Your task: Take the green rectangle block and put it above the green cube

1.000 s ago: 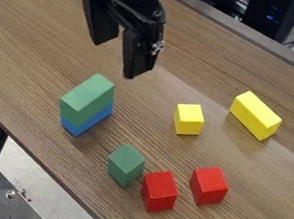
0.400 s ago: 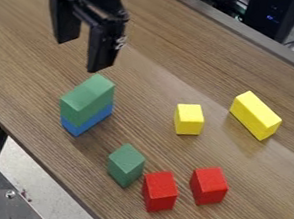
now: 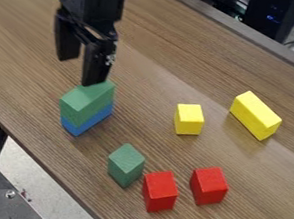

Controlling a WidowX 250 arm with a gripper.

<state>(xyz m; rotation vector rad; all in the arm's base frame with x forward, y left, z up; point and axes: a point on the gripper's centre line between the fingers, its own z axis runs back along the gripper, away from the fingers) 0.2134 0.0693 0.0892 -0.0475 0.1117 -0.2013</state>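
My gripper (image 3: 76, 71) hangs open over the left part of the table, its fingers pointing down with nothing between them. The tip of its right finger overlaps the far top edge of the green rectangle block (image 3: 87, 101) in the view; whether they touch I cannot tell. That block lies on top of a blue block (image 3: 87, 122), lined up with it. The green cube (image 3: 126, 165) rests on the table, toward the front and right of this stack.
Two red blocks (image 3: 160, 191) (image 3: 209, 185) stand just right of the green cube. A yellow cube (image 3: 189, 119) is mid-table, and a yellow rectangle block (image 3: 255, 115) lies farther right. The table's front edge (image 3: 45, 172) runs diagonally at lower left.
The gripper has moved left, then down toward the green rectangle block, and is now more upright. It has stayed open. The blocks have not moved.
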